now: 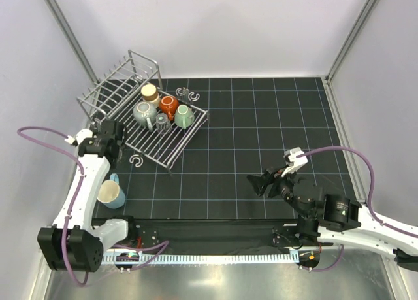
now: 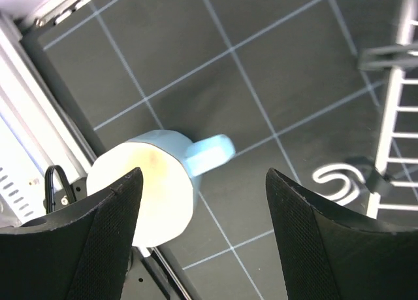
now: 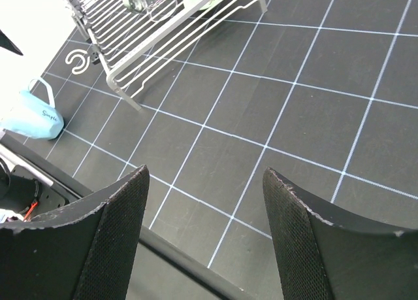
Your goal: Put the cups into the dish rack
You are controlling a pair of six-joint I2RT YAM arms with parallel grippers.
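Observation:
The silver wire dish rack (image 1: 111, 94) stands at the back left. In it are a beige cup (image 1: 150, 91), an orange-red cup (image 1: 168, 104), a grey mug (image 1: 144, 114), a mint green cup (image 1: 184, 116) and a clear glass (image 1: 161, 121). A light blue cup (image 1: 112, 193) lies on the mat near the front left. In the left wrist view it (image 2: 157, 189) shows its cream inside, its handle pointing right. My left gripper (image 2: 202, 234) is open and empty above it, by the rack's near corner (image 1: 110, 138). My right gripper (image 1: 258, 182) is open and empty over the mat (image 3: 206, 234).
A grey C-shaped clip (image 1: 136, 159) lies in front of the rack, also seen in the left wrist view (image 2: 339, 182) and the right wrist view (image 3: 78, 59). Two more clips (image 1: 186, 93) lie behind the rack. The mat's front edge (image 3: 183, 261) is in front of the right gripper.

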